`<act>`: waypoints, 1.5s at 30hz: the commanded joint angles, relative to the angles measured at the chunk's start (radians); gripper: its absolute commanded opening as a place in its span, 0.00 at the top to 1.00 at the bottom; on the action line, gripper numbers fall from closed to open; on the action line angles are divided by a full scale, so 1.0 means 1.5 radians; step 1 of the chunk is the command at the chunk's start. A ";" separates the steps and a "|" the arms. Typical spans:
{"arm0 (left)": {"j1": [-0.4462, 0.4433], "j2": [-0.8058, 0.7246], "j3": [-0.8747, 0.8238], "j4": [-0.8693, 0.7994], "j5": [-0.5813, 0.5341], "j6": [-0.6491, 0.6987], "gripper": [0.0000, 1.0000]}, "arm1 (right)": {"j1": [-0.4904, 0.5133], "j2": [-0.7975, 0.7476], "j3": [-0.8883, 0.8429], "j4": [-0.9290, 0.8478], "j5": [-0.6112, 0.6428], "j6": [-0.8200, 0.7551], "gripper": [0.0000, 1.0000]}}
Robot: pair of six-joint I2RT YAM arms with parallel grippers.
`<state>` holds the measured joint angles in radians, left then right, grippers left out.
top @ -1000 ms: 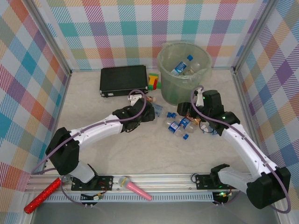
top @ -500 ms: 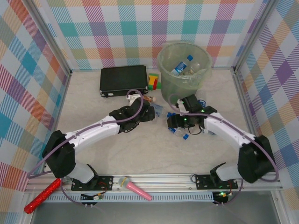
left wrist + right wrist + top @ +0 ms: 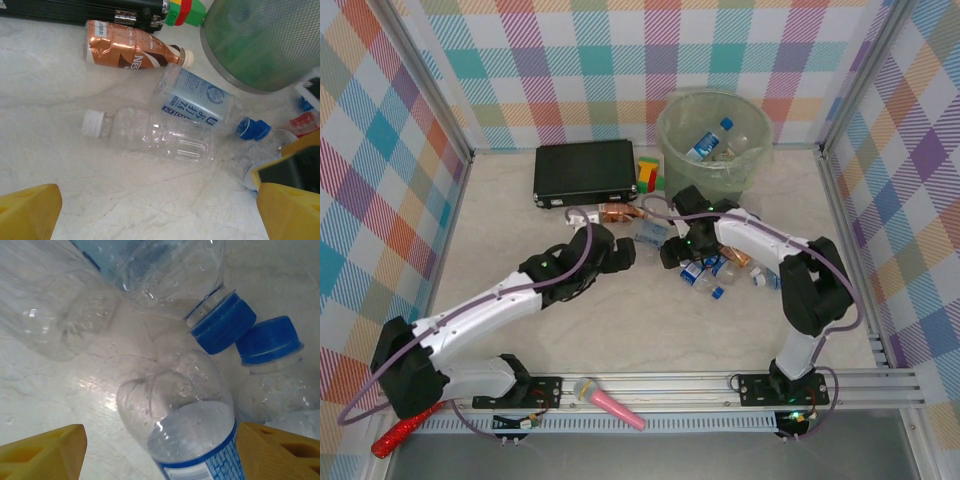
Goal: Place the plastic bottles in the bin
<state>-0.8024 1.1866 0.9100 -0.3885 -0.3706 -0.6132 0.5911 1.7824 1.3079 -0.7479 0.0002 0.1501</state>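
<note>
Plainly, loose bottles (image 3: 705, 272) lie on the table (image 3: 520, 230) near the bin (image 3: 715, 175), which already holds a few.

A clear blue-banded bottle (image 3: 185, 425) sits between the spread yellow fingers (image 3: 42, 452) of the right gripper (image 3: 160, 450). A gap shows beside one finger, so it is not clamped. Just past it lie two blue caps (image 3: 222, 325) on other bottles. The left gripper (image 3: 157, 200) stands wide open and empty. Ahead of its fingers a white-capped bottle (image 3: 155, 137) lies on its side. A blue-labelled bottle (image 3: 197, 102) lies just beyond that, and a copper bottle (image 3: 130, 47) lies farther off, beside the black case (image 3: 75, 10). The bin stands ahead and to the right of these fingers.
</note>
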 commanded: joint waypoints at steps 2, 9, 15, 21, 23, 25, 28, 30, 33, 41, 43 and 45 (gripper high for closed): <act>0.003 -0.063 -0.048 0.008 0.029 0.004 0.00 | 0.028 0.049 0.053 -0.077 0.026 -0.050 0.21; 0.003 -0.127 -0.081 -0.012 0.038 0.003 0.00 | 0.054 0.115 0.108 -0.142 0.046 -0.074 0.22; 0.003 -0.169 -0.098 -0.029 0.030 0.007 0.00 | 0.069 0.120 0.108 -0.166 0.058 -0.091 0.17; 0.002 -0.179 -0.104 -0.033 0.026 0.007 0.00 | 0.093 0.088 0.089 -0.163 0.071 -0.118 0.05; 0.003 -0.180 -0.105 -0.032 0.028 0.006 0.00 | 0.103 0.078 0.079 -0.155 0.088 -0.131 0.04; 0.003 -0.180 -0.106 -0.034 0.030 0.006 0.00 | 0.114 0.073 0.066 -0.151 0.108 -0.149 0.03; 0.003 -0.184 -0.106 -0.038 0.031 0.009 0.00 | 0.128 0.073 0.046 -0.138 0.134 -0.176 0.04; 0.003 -0.191 -0.106 -0.041 0.031 0.011 0.01 | 0.132 0.080 0.038 -0.132 0.146 -0.188 0.05; 0.002 -0.207 -0.106 -0.049 0.034 0.018 0.00 | 0.134 0.093 0.033 -0.125 0.168 -0.188 0.08; 0.003 -0.248 -0.110 -0.071 0.028 0.023 0.00 | 0.142 0.114 0.034 -0.119 0.196 -0.192 0.21; 0.003 -0.250 -0.110 -0.073 0.028 0.022 0.00 | 0.143 0.111 0.035 -0.116 0.199 -0.193 0.23; 0.003 -0.250 -0.110 -0.072 0.028 0.022 0.00 | 0.143 0.106 0.037 -0.113 0.196 -0.192 0.31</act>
<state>-0.8024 0.8234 0.7559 -0.4728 -0.3229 -0.6010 0.7963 1.9404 1.3628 -0.9150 0.2821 -0.1307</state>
